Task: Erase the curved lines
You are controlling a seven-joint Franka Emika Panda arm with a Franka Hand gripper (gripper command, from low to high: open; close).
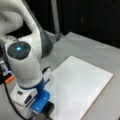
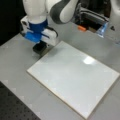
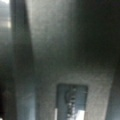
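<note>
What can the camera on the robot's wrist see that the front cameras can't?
Only the wrist view shows a dark rectangular block from very close, with grey surface around it; what the block is cannot be told.

Only the front views show the whole white board on the grey table, the arm, and an orange thing behind it. The claw sits at the board's corner, at a front view's left. No curve lines show on the board.

Both kinds of view share little: the grey surface, and perhaps the dark block at the claw.
</note>
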